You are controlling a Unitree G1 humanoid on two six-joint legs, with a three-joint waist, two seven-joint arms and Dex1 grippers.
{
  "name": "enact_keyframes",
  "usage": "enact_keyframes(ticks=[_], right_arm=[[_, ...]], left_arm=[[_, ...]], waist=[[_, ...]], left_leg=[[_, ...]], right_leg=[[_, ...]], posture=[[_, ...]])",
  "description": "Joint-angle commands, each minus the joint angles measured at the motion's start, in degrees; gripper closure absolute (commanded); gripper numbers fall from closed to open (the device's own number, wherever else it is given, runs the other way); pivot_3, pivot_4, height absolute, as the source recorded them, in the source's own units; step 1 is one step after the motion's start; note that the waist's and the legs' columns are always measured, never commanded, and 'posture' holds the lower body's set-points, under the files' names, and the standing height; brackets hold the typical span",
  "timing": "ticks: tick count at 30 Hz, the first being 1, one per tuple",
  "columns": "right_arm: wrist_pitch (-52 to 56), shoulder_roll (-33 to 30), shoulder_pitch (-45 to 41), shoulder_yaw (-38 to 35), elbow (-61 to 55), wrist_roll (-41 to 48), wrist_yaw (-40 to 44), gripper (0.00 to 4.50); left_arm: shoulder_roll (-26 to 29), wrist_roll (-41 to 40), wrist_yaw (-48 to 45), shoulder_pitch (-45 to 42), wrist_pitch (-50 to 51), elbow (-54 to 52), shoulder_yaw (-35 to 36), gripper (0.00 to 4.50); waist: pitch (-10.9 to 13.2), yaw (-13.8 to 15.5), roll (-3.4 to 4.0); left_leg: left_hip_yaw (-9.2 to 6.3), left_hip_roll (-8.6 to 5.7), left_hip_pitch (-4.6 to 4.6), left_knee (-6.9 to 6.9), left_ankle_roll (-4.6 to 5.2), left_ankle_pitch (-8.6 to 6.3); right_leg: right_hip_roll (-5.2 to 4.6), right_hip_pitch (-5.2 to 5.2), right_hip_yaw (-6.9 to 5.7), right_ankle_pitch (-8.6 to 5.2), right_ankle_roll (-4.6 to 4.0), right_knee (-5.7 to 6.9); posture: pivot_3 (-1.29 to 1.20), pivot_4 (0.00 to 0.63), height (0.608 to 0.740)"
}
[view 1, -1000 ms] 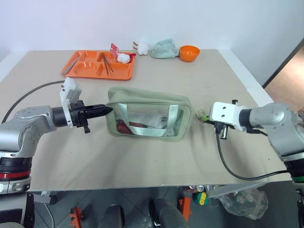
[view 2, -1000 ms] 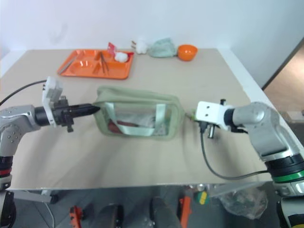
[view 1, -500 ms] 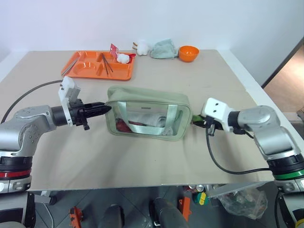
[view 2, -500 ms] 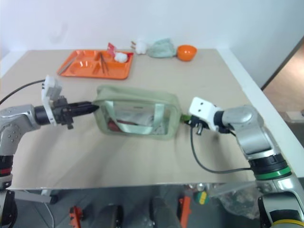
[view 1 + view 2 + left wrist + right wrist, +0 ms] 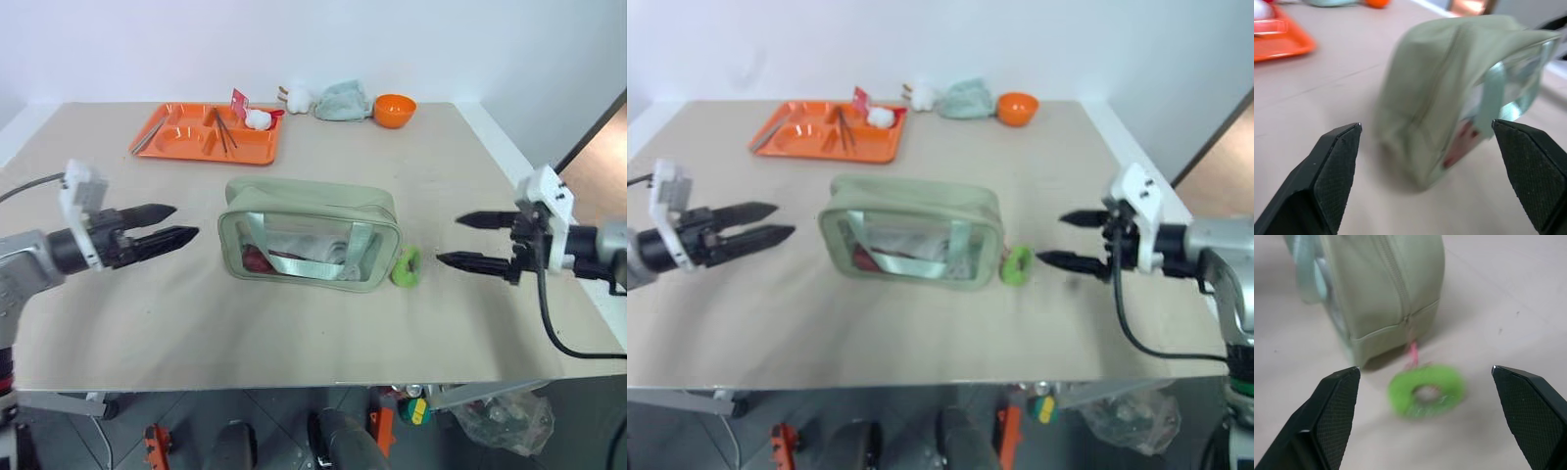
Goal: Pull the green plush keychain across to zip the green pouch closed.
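Note:
The green pouch (image 5: 310,233) stands in the middle of the table, its top zipper drawn shut. The green plush keychain (image 5: 407,265), a lime ring on a short pink cord, lies on the table at the pouch's right end; the right wrist view has it (image 5: 1426,390) just beyond the fingers. My left gripper (image 5: 184,222) is open, a short way left of the pouch, with nothing between its fingers. My right gripper (image 5: 449,240) is open too, a little to the right of the keychain and apart from it.
An orange tray (image 5: 176,146) with utensils and a white ball sits at the back left. A pale mint cloth bundle (image 5: 341,101) and an orange bowl (image 5: 394,110) are at the back edge. The table's right edge lies just beyond my right hand.
Both grippers have opened and drawn back from the pouch, the left to the left, the right to the right and up. The keychain, let go, now lies on the table.

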Motion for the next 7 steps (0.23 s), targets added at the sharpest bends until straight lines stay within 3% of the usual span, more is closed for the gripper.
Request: enact_keyframes(ticks=[1, 7], right_arm=[[3.6, -0.3, 0.1, -7.3, -6.8, 6.7, -2.4, 0.00], [3.2, 1.0, 1.7, -5.0, -7.8, 7.0, -7.8, 0.00]], left_arm=[[0.3, -0.1, 1.2, 0.6, -2.8, 2.1, 5.0, 0.01], [-2.1, 0.1, 2.5, 1.9, -4.4, 4.4, 4.6, 0.01]], waist=[[0.0, 0.0, 0.01], [-0.1, 0.0, -0.08]], left_leg=[[0.01, -0.01, 0.05, 0.01, 0.00, 0.00], [-0.01, -0.03, 0.16, 0.06, -0.04, 0.08]], right_leg=[[0.01, 0.02, -0.01, 0.01, 0.01, 0.03], [0.01, 0.14, -0.05, 0.13, 0.02, 0.02]], posture=[[0.00, 0.150, 0.740], [0.00, 0.150, 0.740]])
